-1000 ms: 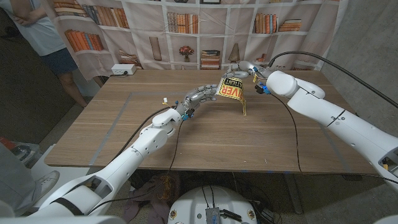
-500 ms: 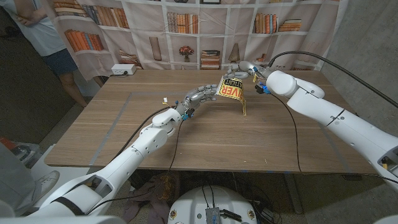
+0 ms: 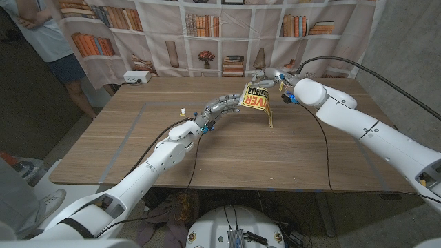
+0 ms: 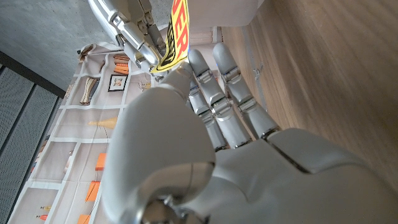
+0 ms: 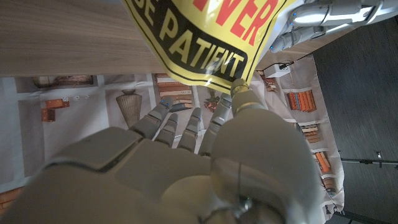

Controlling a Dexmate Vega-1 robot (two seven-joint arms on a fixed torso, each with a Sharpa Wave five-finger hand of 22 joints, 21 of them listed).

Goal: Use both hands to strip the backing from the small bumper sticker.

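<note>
A yellow bumper sticker [image 3: 257, 98] with red and black lettering hangs in the air over the far middle of the wooden table [image 3: 124, 158]. My right hand [image 3: 270, 75] pinches its upper corner; the right wrist view shows the thumb on the sticker [image 5: 208, 34]. My left hand [image 3: 222, 105] reaches in from the other side, and its fingertips pinch the sticker's near edge [image 4: 176, 31]. A thin yellowish strip [image 3: 270, 118] dangles from the sticker's lower right corner down towards the table.
A person [image 3: 48, 34] stands at the back left beyond the table. A white box [image 3: 136, 77] sits at the table's far edge, and a small white connector on a wire sticks out from my left wrist. A bookshelf-print curtain [image 3: 207, 34] hangs behind.
Almost nothing: the sticker and both hands hold the same place, with the sticker tilted very slightly more upright.
</note>
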